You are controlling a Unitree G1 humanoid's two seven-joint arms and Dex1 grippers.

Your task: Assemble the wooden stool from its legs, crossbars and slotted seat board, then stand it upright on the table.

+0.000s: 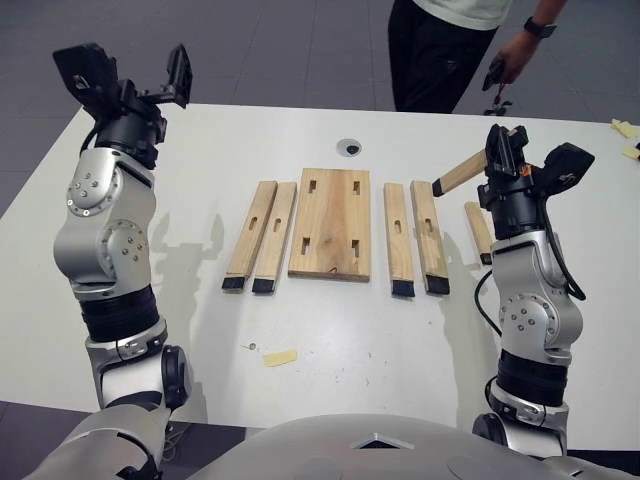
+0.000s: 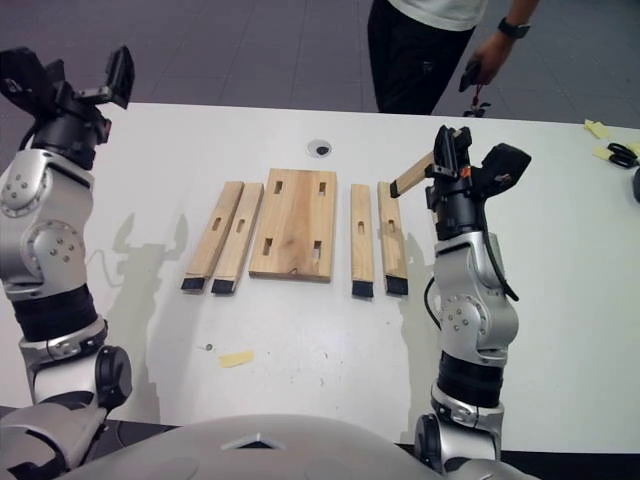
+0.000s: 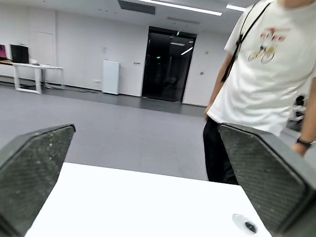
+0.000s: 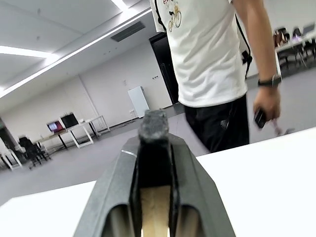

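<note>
The right tool (image 1: 498, 148) clamps a crossbar (image 1: 461, 173) clear of the bench (image 1: 400, 340), seemingly ready for slotting; the left tool (image 1: 135, 72) hangs wide open, empty. The seat (image 1: 331, 222) lies flat mid-bench between paired legs (image 1: 250, 235), unassembled.

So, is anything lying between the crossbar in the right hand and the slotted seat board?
Two legs lie flat on the table between the seat board and the right hand. The crossbar it holds is raised above them, so it could probably pass over; nothing else visible is in the way.
</note>
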